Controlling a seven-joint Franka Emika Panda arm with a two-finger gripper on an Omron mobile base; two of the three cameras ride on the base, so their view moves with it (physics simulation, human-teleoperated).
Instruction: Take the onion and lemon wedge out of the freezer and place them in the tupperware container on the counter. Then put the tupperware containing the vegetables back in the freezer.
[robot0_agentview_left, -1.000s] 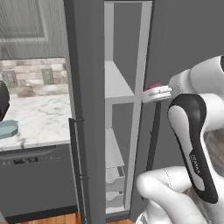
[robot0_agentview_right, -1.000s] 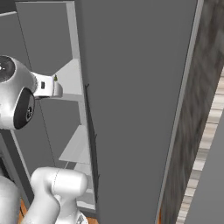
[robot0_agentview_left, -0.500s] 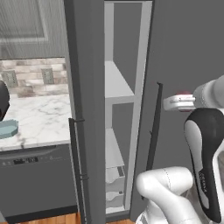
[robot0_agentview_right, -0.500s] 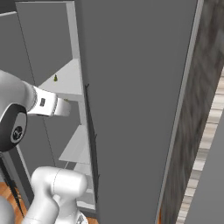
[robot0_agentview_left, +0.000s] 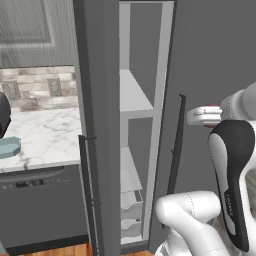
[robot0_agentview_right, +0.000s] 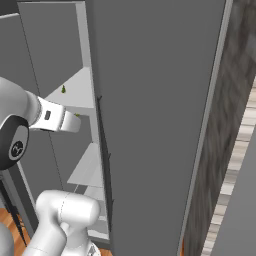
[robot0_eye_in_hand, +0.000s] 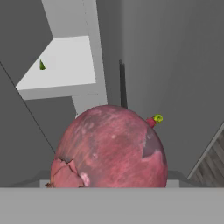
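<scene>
The onion (robot0_eye_in_hand: 110, 146), a round dark red ball, sits close in front of the hand camera, and my gripper (robot0_agentview_left: 212, 114) is shut on it. In the left base view a sliver of the onion (robot0_agentview_left: 213, 108) shows above the white hand, which hangs in front of the open freezer door (robot0_agentview_left: 215, 50), right of its dark handle (robot0_agentview_left: 175, 145). The lemon wedge (robot0_eye_in_hand: 42, 65), tiny and yellow-green, lies on a white shelf (robot0_eye_in_hand: 65, 65) inside the freezer (robot0_agentview_left: 137, 100); it also appears as the lemon wedge (robot0_agentview_right: 63, 89) in the right base view. The teal tupperware container (robot0_agentview_left: 8, 147) rests on the marble counter (robot0_agentview_left: 47, 140) at far left.
A second dark door with a vertical handle (robot0_agentview_left: 89, 195) stands between the freezer opening and the counter. A dark appliance (robot0_agentview_left: 3, 120) sits behind the tupperware. White drawers (robot0_agentview_left: 131, 215) fill the freezer's lower part. My own arm (robot0_agentview_left: 232, 180) rises at lower right.
My hand has drawn back to the right, out of the freezer opening and past the door handle, with the onion in it. Most of that move came in the first half second.
</scene>
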